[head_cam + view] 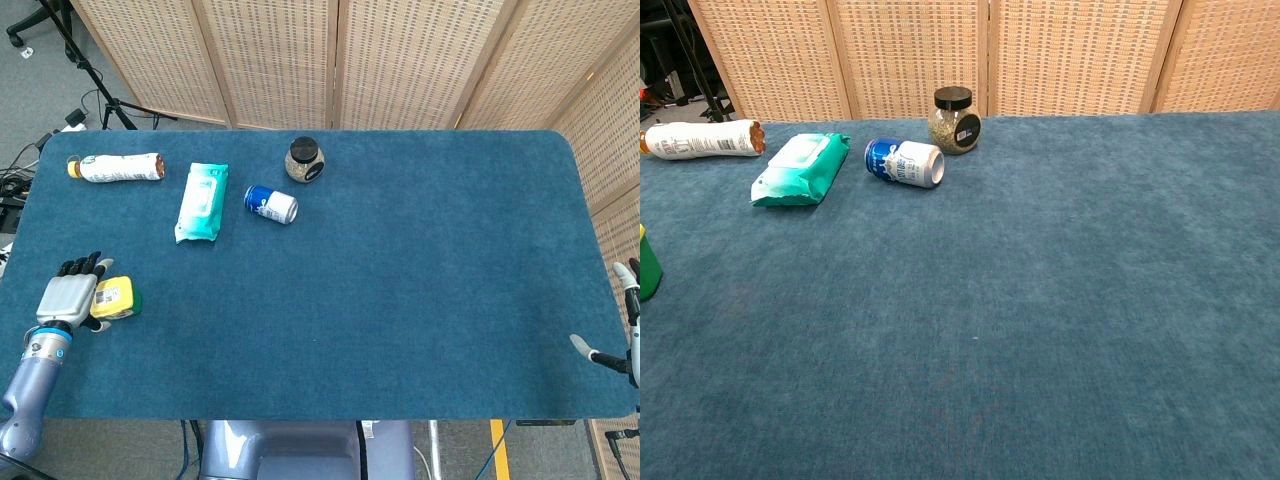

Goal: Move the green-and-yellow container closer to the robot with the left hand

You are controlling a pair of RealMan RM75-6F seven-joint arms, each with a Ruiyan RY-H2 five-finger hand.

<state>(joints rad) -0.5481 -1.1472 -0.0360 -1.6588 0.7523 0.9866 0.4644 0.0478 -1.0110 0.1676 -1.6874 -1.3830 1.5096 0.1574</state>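
Observation:
The green-and-yellow container [116,297] stands on the blue table near its front left corner. In the chest view only a green sliver of the container [646,264] shows at the left edge. My left hand [68,296] lies just left of the container with its fingers stretched out and apart, and whether the thumb side still touches it is unclear. My right hand [624,330] shows partly at the far right edge, off the table, fingers apart and holding nothing.
At the back left lie a white bottle [116,167], a teal wipes pack [202,201] and a blue can [271,204] on its side. A dark-lidded jar [304,160] stands behind the can. The table's front edge [320,418] runs close to the left hand.

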